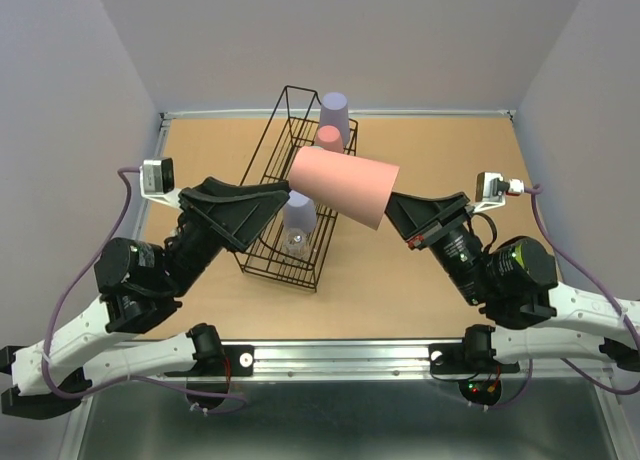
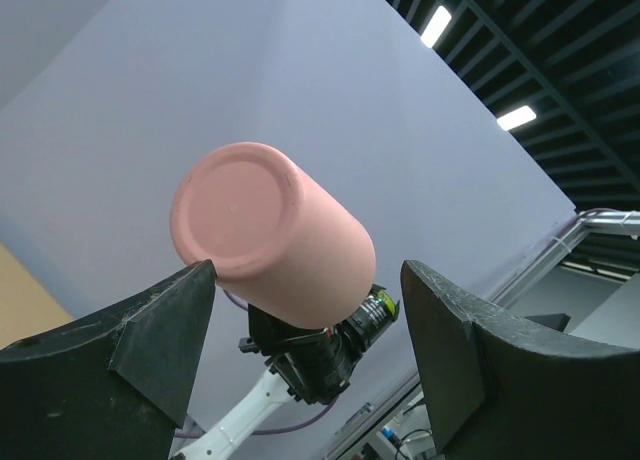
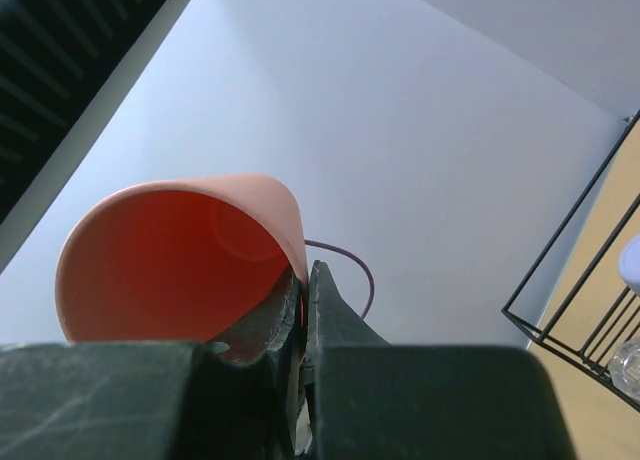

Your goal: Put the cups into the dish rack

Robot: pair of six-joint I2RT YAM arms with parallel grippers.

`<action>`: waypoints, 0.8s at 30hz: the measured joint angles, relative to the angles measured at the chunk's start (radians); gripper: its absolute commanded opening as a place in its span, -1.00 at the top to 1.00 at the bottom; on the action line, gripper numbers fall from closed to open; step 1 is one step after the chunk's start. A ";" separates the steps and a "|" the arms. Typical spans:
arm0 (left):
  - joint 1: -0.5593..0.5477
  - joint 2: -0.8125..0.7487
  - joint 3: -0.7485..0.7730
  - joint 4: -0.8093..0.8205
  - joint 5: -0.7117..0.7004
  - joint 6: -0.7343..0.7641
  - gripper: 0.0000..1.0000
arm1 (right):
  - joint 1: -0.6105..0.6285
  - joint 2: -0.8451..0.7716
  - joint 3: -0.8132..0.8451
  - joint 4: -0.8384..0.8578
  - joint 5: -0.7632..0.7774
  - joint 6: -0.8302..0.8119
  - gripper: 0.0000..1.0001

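My right gripper [image 1: 397,212] is shut on the rim of a salmon-pink cup [image 1: 345,185] and holds it on its side, high above the table. In the right wrist view the gripper [image 3: 308,280] pinches the wall of the cup [image 3: 170,265], one finger inside. My left gripper [image 1: 284,189] is open at the cup's closed base. In the left wrist view the cup [image 2: 270,235] sits between and beyond the spread fingers [image 2: 150,330], close to the left one. The black wire dish rack [image 1: 266,160] holds a lavender cup [image 1: 334,115], a pink cup [image 1: 329,137], another lavender cup [image 1: 298,212] and a clear cup [image 1: 295,243]. No mint green cup is in view.
The tan table [image 1: 430,290] is walled by grey panels at the back and sides. A metal rail [image 1: 340,355] runs along the near edge by the arm bases. A corner of the rack [image 3: 580,280] shows in the right wrist view.
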 measured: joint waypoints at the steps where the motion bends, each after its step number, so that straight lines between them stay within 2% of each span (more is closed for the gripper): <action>1: 0.000 0.007 0.000 0.006 -0.004 0.000 -0.71 | -0.001 0.000 0.000 0.002 -0.003 0.002 0.99; 11: 0.000 0.077 0.002 0.003 -0.025 -0.015 -0.72 | -0.004 0.002 0.000 -0.005 -0.040 0.012 0.99; 24: -0.001 0.062 -0.025 0.124 -0.014 -0.015 -0.82 | -0.003 0.025 0.000 0.001 -0.098 0.051 0.99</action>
